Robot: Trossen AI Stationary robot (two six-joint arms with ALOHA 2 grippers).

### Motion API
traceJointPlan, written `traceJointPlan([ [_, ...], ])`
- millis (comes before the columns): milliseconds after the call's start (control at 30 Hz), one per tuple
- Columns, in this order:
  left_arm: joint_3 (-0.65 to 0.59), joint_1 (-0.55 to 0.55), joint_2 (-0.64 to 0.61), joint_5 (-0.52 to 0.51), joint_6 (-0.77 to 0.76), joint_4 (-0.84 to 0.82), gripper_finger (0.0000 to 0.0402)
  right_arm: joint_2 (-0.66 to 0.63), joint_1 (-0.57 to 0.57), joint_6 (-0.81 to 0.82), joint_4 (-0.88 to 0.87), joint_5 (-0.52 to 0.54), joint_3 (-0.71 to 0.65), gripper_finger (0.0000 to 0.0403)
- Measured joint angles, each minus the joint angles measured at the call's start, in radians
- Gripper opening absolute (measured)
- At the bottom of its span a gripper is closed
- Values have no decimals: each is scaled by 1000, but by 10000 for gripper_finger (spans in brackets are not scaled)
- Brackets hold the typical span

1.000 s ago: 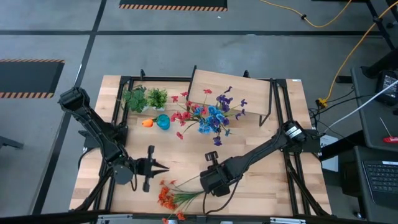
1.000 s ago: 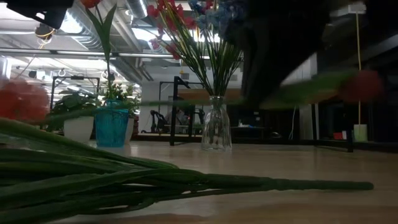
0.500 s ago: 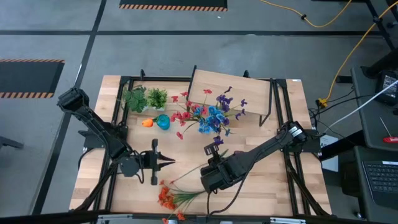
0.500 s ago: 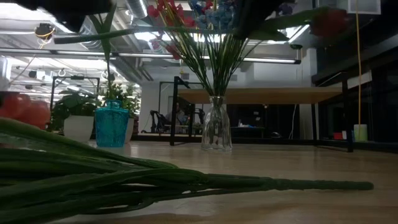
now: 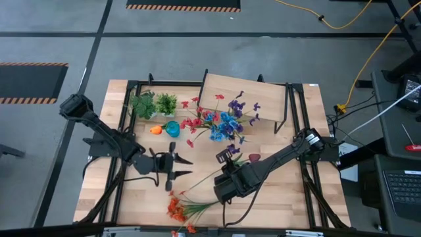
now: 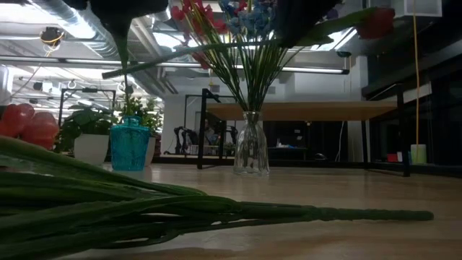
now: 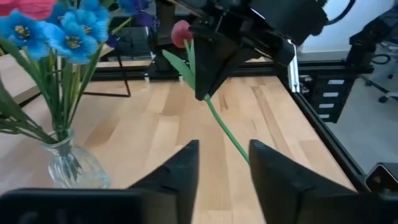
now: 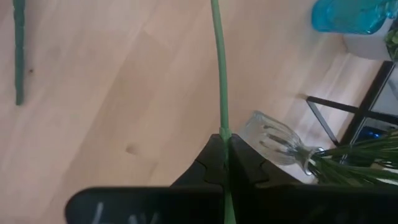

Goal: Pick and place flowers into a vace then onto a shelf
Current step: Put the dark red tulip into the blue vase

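Item, step in hand: our right hand [image 5: 225, 176], lower centre, clamps a red-bloomed flower stem [image 8: 218, 74], our left hand [image 5: 179, 167] parted and empty; next, we judge, stem-end into our left hand.

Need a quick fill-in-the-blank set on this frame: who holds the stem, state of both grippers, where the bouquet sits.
1. The right gripper is ____ on the thin green flower stem.
2. The left gripper stands ____, holding nothing.
3. The blue and red flower sprays stand in a clear ____ vase.
4. The orange-bloomed flower bundle lies flat on the light-wood ____.

Missing words: shut; open; glass; tabletop
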Motion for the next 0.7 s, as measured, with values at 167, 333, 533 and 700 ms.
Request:
traceJointPlan([
  [167,0,9,0,-66,-24,66,199,0,3,-20,-7,30,0,0],
  [333,0,12,0,-8,-35,139,225,0,16,-67,-7,108,0,0],
  [533,62,50,12,59,-116,60,226,0,20,-93,-8,112,35,0],
  [700,200,86,70,129,-127,-112,226,0,25,-150,10,113,78,0],
])
